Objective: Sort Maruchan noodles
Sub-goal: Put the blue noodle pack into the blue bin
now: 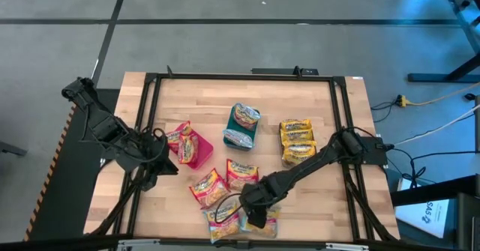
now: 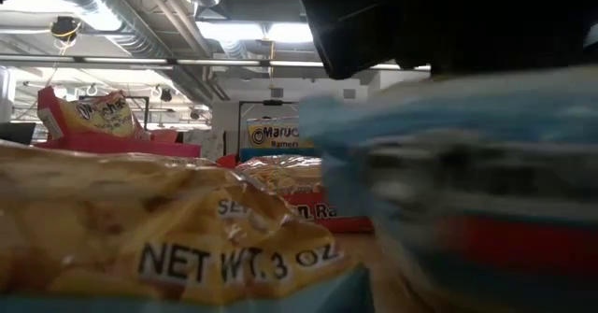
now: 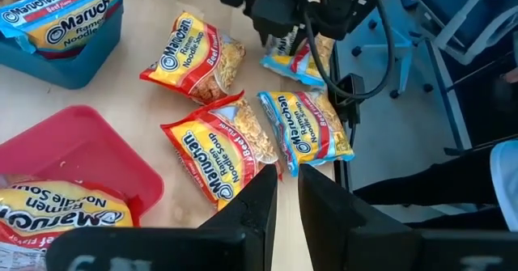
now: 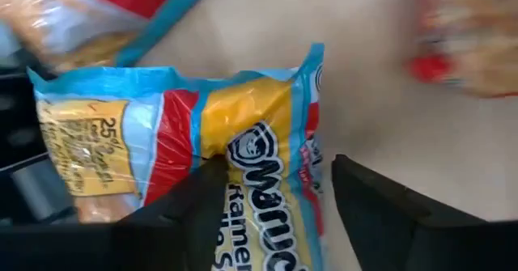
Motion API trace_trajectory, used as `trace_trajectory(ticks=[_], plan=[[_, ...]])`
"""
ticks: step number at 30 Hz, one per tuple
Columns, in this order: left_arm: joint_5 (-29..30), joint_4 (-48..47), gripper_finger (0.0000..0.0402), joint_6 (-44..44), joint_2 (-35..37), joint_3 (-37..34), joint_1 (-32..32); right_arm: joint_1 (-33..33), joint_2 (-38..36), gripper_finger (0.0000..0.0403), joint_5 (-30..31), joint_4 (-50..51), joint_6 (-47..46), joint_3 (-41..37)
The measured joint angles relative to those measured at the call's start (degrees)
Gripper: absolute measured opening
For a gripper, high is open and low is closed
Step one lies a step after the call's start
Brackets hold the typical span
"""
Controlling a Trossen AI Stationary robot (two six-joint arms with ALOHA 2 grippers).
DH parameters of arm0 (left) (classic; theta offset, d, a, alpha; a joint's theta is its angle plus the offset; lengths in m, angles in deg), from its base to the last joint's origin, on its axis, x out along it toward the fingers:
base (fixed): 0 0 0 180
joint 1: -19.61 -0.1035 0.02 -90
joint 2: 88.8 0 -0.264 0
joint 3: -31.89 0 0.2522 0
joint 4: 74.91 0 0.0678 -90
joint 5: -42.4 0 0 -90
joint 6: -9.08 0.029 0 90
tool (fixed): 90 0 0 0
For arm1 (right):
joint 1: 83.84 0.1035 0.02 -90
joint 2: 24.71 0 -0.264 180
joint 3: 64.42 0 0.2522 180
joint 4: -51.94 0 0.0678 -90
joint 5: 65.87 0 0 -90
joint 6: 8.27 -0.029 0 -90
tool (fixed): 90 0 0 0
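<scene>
The right gripper point(image 1: 253, 206) is hanging low over the near edge of the table point(image 1: 330, 183), its fingers standing wide and holding nothing, and a light-blue noodle packet point(image 4: 227, 141) is lying flat directly beneath and just ahead of them. In the right wrist view the packet's long axis is running roughly in line with the reach of the fingers, so the jaws are straddling its narrow width rather than its length; that looks like the relation the next grasp depends on. A second blue packet point(image 1: 225, 219) is lying just beside it, and two red packets point(image 1: 225, 180) are sitting a little further in. The left gripper point(image 1: 161, 165) is waiting by the pink bin point(image 1: 201, 150), its fingers point(image 3: 259, 214) nearly together and holding nothing. That bin is already holding a red packet, the teal bin point(image 1: 241, 135) is holding blue ones, and yellow packets point(image 1: 297, 140) are stacked on the right. The right arm is plainly the nearer one to the unsorted blue packets.
</scene>
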Motion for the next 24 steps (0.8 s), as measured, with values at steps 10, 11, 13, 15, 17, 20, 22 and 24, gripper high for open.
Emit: trace_trajectory(ticks=[10,11,13,15,17,20,22,24], plan=[[-0.02,-0.11,0.0047,0.46,0.00,0.00,0.00,-1.22,-0.09,0.0015,-4.25,-2.98,-0.59,-0.49],[-0.02,-0.13,0.0047,0.48,0.00,0.00,0.00,-1.62,-0.09,0.0013,-4.85,-2.81,-0.40,-0.46],[-0.02,-0.17,0.0047,0.54,0.00,0.00,0.00,-2.56,-0.11,0.0011,-6.66,-2.33,-0.07,-0.48],[-0.04,-0.19,0.0047,0.59,0.00,0.00,0.00,-3.25,-0.50,0.0005,-7.65,-1.81,0.44,-0.54],[-0.04,-0.22,0.0047,0.61,0.00,0.00,0.00,-3.88,-0.69,0.0004,-7.93,-0.19,0.81,0.48],[-0.04,-0.65,0.0047,0.65,0.02,0.00,-0.02,-4.46,-1.29,0.0002,-7.55,5.60,3.46,3.88],[-0.04,-1.20,0.0047,1.17,0.02,0.00,-0.02,-5.00,-1.39,0.0002,-7.20,11.19,5.39,7.46],[-0.05,-1.33,0.0047,2.23,0.02,0.00,-0.02,-5.31,-1.61,0.0002,-5.00,17.24,7.59,11.64]])
